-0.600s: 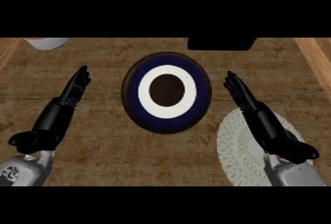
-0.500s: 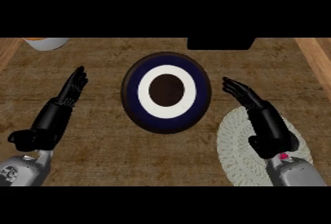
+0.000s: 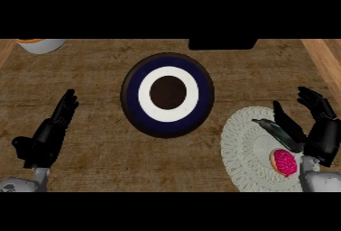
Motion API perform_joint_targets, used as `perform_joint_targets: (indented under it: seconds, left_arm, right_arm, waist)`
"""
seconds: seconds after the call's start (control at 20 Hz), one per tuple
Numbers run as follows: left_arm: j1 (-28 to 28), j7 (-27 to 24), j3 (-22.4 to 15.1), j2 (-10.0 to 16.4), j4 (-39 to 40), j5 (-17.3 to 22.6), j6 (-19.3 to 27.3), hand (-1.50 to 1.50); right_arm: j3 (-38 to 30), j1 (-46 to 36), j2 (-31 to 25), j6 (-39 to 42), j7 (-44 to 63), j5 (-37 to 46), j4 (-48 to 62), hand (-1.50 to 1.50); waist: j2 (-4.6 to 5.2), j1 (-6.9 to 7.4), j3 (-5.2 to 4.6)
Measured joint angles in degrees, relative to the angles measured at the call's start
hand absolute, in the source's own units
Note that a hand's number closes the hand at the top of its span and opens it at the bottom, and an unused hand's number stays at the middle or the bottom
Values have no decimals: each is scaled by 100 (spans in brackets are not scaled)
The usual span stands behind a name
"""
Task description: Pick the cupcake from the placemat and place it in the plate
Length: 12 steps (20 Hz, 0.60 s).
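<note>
A cupcake (image 3: 284, 162) with pink frosting lies on the white lace placemat (image 3: 248, 149) at the lower right. The plate (image 3: 168, 94), dark blue with a white ring and a brown centre, sits at the counter's middle and holds nothing. My right hand (image 3: 318, 131) is open just above and to the right of the cupcake, fingers spread, thumb over the placemat, not touching the cupcake. At the left my left hand (image 3: 48, 135) rests open with its fingers pointing up.
A white bowl (image 3: 41, 44) shows at the top left corner. A black object (image 3: 222, 43) sits at the top edge behind the plate. A light wooden strip (image 3: 324, 61) runs along the counter's right side.
My right hand has swung to the right and spread open, uncovering the cupcake on the placemat. The left hand has drawn back.
</note>
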Motion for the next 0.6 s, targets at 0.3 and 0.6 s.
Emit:
perform_joint_targets:
  seconds: [0.3, 0.6]
  left_arm:
    - [132, -235, 82, -114, 378, 102, -239, 0]
    - [119, -312, 192, -167, 559, 105, -336, 0]
  right_arm:
    - [454, 431, 993, -1998, -145, 1566, 101, -150]
    - [895, 1443, 1337, -2801, 648, 3071, -404, -150]
  waist:
    - [-24, 96, 31]
    - [-45, 76, 33]
